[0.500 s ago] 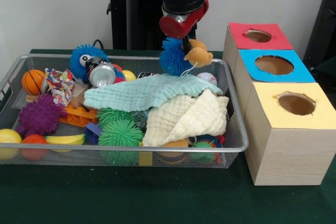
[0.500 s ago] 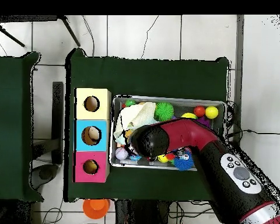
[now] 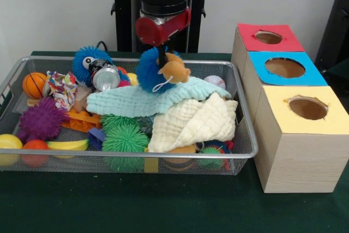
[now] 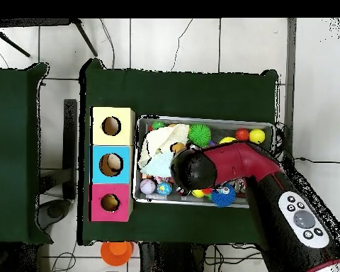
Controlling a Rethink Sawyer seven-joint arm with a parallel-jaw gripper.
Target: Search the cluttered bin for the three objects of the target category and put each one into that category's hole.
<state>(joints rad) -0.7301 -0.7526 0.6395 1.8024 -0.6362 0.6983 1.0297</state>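
The silver wire-mesh bin (image 3: 136,155) is crowded with toys, balls and cloths; it also shows in the overhead view (image 4: 205,119). My gripper (image 3: 162,53) hangs under the red wrist over the bin's far middle. It is shut on a small plush animal (image 3: 163,70) with a fuzzy blue body and a tan head. The plush dangles just above the light blue cloth (image 3: 136,99). In the overhead view the arm (image 4: 190,170) hides most of the gripper and the plush. No other plush animal shows.
Three wooden boxes with holes stand beside the bin: red (image 3: 268,37), blue (image 3: 284,68), yellow (image 3: 307,108). The bin holds a blue puffer ball (image 3: 87,61), a can (image 3: 106,77), a rope toy (image 3: 62,88), a purple spiky ball (image 3: 41,119), green spiky balls (image 3: 124,137) and a cream cloth (image 3: 193,121).
My gripper has carried the plush toward the picture's left in the front view, away from the boxes, and a little lower over the light blue cloth.
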